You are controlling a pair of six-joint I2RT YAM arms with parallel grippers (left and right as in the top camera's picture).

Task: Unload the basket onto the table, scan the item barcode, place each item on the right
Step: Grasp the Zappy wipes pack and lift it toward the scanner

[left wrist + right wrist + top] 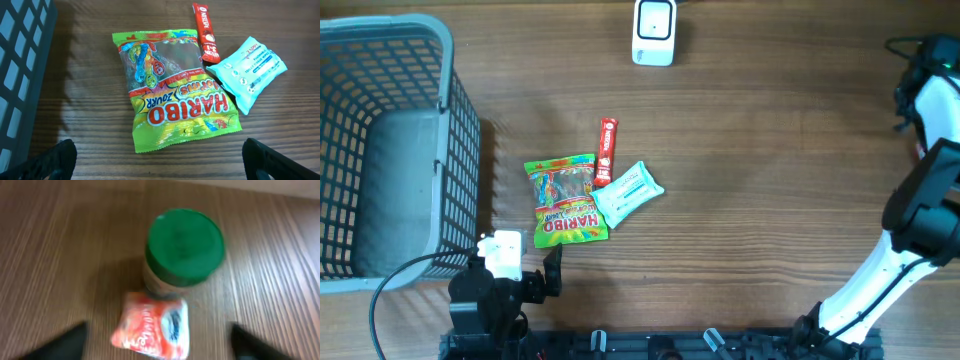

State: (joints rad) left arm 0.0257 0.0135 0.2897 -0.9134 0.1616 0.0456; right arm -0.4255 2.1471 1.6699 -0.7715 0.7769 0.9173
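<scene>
basket (460, 120) stands at the left, its wall close beside the left gripper (157, 150). that gripper hangs with its fingers spread wide and nothing in them, just on the near side of the bag (175, 95). the bag, likely the item to scan, lies flat and print up in the middle of the table (770, 200). no barcode shows, so it is probably underneath, and a plain lift would show the wrong face. the bag's far right corner lies against the stick (206, 32) and its right edge meets the wipes (252, 70), so a wide grab may drag either one along. the foil looks slick and puffy, so a pinch at the edge could slip. the scanner (654, 32) sits at the far edge, well apart, which means a long carry. at the right, in a blurred view, the right gripper (157, 327) is spread wide over a packet (150, 315) beside a jar (185, 245), gripping neither. a low sweep there could tip the jar.
</scene>
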